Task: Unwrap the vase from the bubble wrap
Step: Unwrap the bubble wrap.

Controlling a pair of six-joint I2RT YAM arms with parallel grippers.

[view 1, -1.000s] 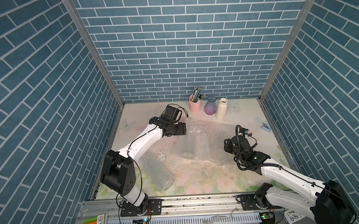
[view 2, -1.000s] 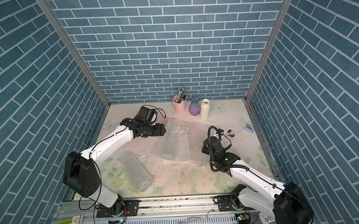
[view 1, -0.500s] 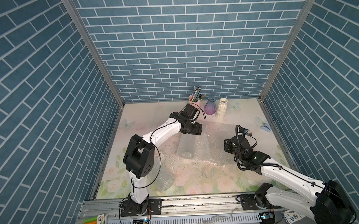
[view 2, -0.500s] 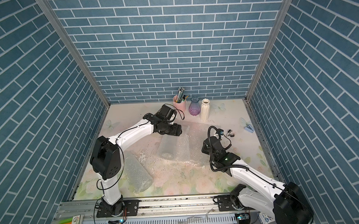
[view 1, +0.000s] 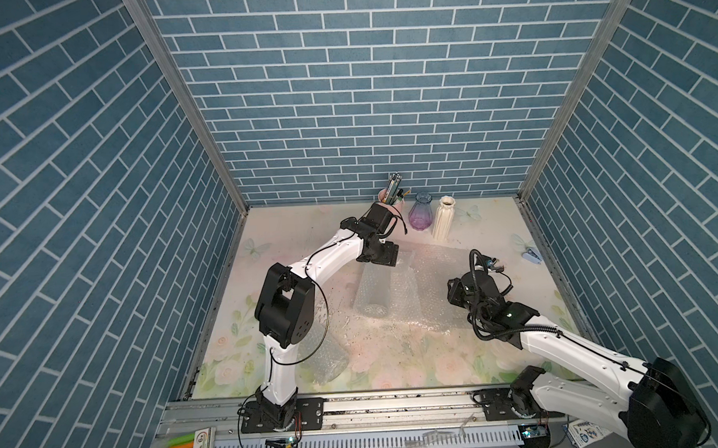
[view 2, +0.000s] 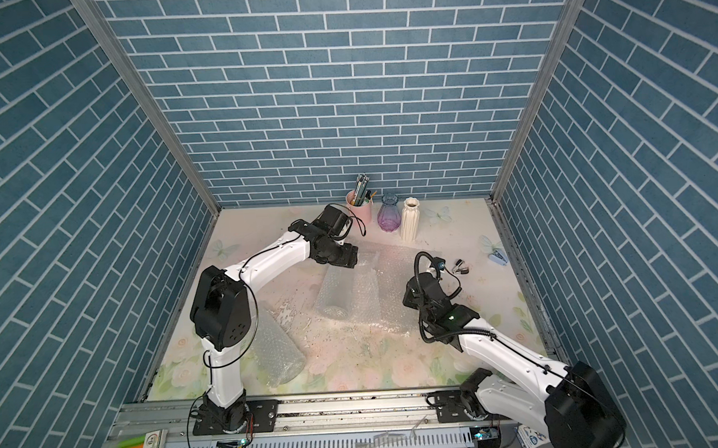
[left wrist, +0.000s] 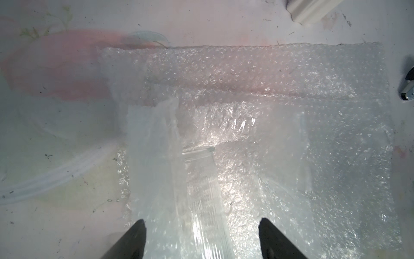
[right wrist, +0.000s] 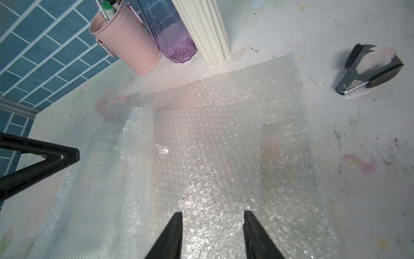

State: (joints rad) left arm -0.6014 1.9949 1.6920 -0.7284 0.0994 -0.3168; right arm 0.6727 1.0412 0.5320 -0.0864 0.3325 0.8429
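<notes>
Right, status: the clear vase lies on its side mid-table, at the left edge of the flattened wrap. One flap of wrap is draped along its side, so it's mostly out but not free.

Left gripper hangs over the vase's far end with fingers wide, straddling the body and gripping nothing. Right gripper hovers over the open sheet with fingers partly apart and nothing between them. Can't tell if its tips touch the wrap.

Step in hand, my read: left takes the vase and lifts it clear. To do it well:
- Centre the fingers across the body before closing. It's ribbed glass and round, so it will probably roll if nudged off-axis.
- Close on glass only and keep the flap out of the pinch.
- Right presses the sheet flat so the wrap stays down as the vase comes up.
- Lift slow and watch for the flap dragging.

Count:
- Clear vase: 1
- Flat wrap sheet: 1
- Closed roll: 1, front left, contents not visible
- Purple vase: 1
- White vase: 1
- Pink cup of pens: 1
- Staple remover: 1
- Grippers: 2
</notes>
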